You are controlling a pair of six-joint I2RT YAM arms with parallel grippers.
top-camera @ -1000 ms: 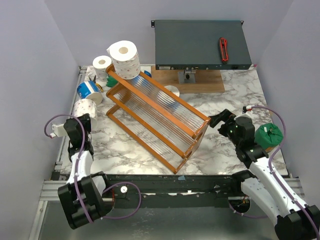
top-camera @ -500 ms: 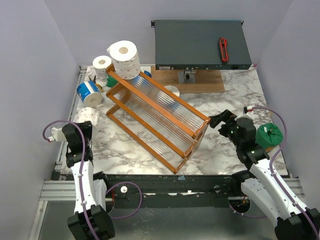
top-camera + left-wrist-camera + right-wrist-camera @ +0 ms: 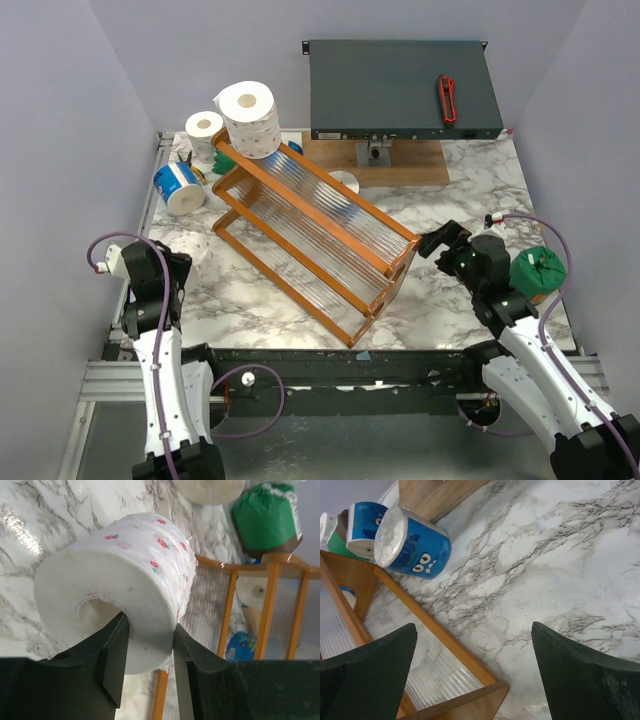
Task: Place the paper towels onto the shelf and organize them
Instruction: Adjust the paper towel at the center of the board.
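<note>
The left jaws are clamped on the wall of a white paper-towel roll printed with small red flowers [image 3: 125,575]. One finger [image 3: 114,660] sits inside the hollow core and the other presses on the outside. This roll is over the near-left part of the white marble desk [image 3: 450,200], near the long orange-brown wooden shelf with clear ribbed plastic tiers [image 3: 310,235] but not on it.

The shelf stands at a slant across the desk. A fat white printed roll [image 3: 248,118] stands on its top far-left corner. Off the shelf, around that same end, are a smaller bare white roll [image 3: 204,126], a blue-wrapped roll [image 3: 178,187] and a green-wrapped roll [image 3: 222,160]. A second blue-wrapped roll [image 3: 415,545] lies on the desk behind the shelf.

The right jaws are spread wide and hold nothing, just off the shelf's right end. Another green-wrapped roll [image 3: 538,272] sits beside the right arm. At the far edge, a flat dark grey metal box [image 3: 400,90] carries a red-handled tool [image 3: 446,98].
</note>
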